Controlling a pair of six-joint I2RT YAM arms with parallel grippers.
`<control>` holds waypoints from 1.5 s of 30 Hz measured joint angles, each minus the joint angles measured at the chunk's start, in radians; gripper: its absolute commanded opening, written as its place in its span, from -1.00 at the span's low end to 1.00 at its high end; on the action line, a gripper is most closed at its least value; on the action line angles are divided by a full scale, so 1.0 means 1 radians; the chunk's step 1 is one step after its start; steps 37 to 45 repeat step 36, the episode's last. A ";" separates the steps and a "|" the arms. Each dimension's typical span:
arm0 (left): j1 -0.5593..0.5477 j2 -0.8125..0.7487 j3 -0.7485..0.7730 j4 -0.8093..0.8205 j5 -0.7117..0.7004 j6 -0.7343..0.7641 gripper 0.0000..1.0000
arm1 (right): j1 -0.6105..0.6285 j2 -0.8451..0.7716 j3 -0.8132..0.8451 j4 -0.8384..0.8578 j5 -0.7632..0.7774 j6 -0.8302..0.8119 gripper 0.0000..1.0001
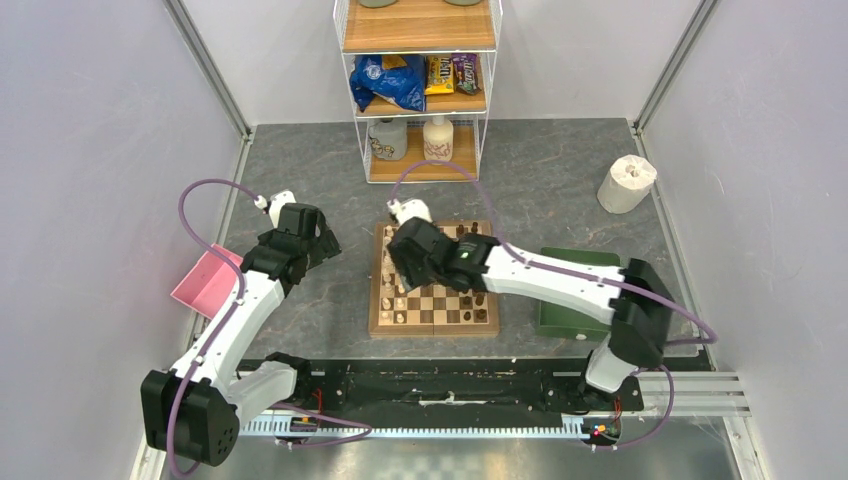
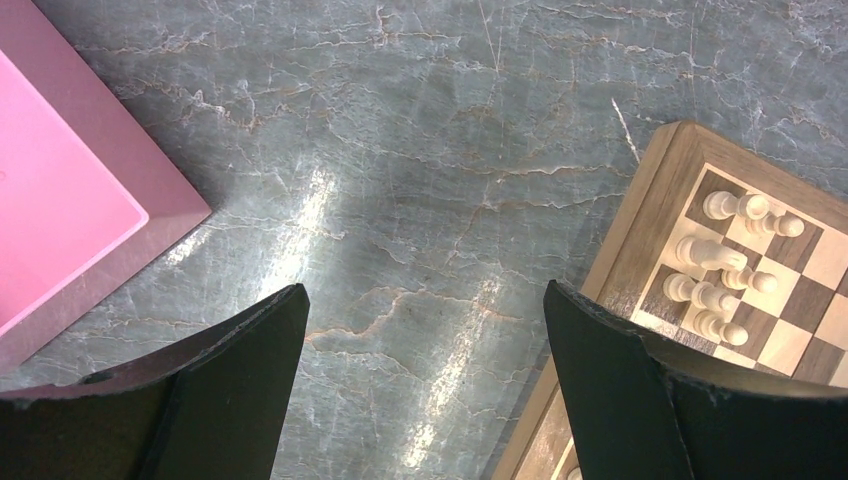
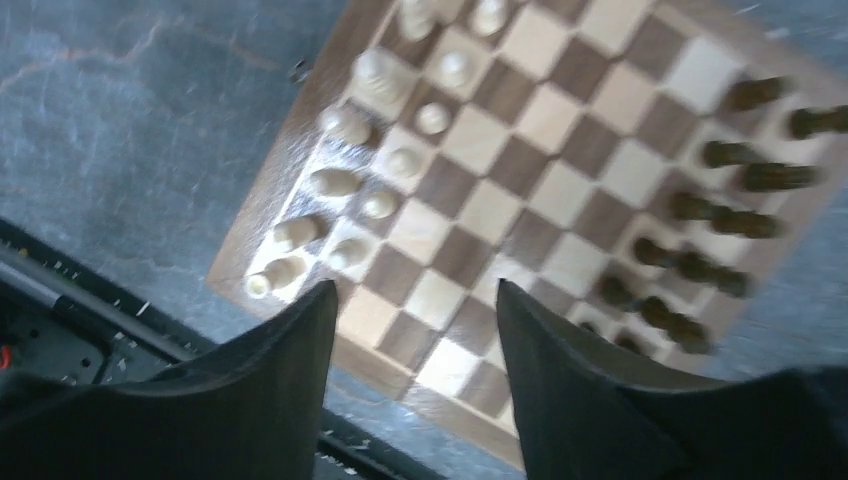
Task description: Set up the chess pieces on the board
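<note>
The chessboard [image 3: 520, 200] was seen lying flat at the middle of the bench [image 2: 400, 150]. The pale chess pieces [image 3: 335, 182] were ranked in two files along one side and the dark chess pieces [image 3: 720, 220] along the opposite side. All appeared upright, though the right wrist view was too blurred for a count or for each square to be checked.

The right end effector [image 3: 415, 290] was held above the board's middle, its fingers parted and nothing between them. The left end effector [image 2: 425, 290] was held over bare bench between the pink tray [image 2: 60, 200] and the board's border, likewise spread wide and empty.

The main hazard was judged to be a toppled piece. The figures were small and closely packed, so a low or sideways pass by the right fingers could clip the nearest pale ones and start a chain of falls. A second hazard was judged to lie with the left arm: any drift toward the border could nudge the board and shift every piece off its square.
</note>
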 measured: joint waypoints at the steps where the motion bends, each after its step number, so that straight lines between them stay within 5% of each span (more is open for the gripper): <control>1: 0.000 0.000 0.000 0.000 0.001 0.000 0.90 | -0.013 -0.034 -0.012 -0.003 0.025 0.002 0.63; 5: 0.000 0.008 0.000 0.000 0.002 -0.008 0.90 | -0.129 -0.161 -0.076 -0.003 0.103 0.013 0.93; 12: 0.000 0.052 0.008 -0.001 0.002 -0.022 0.92 | -0.460 -0.291 -0.161 -0.009 0.185 0.008 0.93; 21: 0.000 0.093 0.041 0.008 -0.011 -0.024 0.94 | -0.962 -0.306 -0.224 -0.018 -0.014 0.034 0.93; 45: 0.004 0.093 0.047 0.116 -0.004 -0.022 0.95 | -0.977 -0.340 -0.343 0.084 -0.149 -0.002 0.94</control>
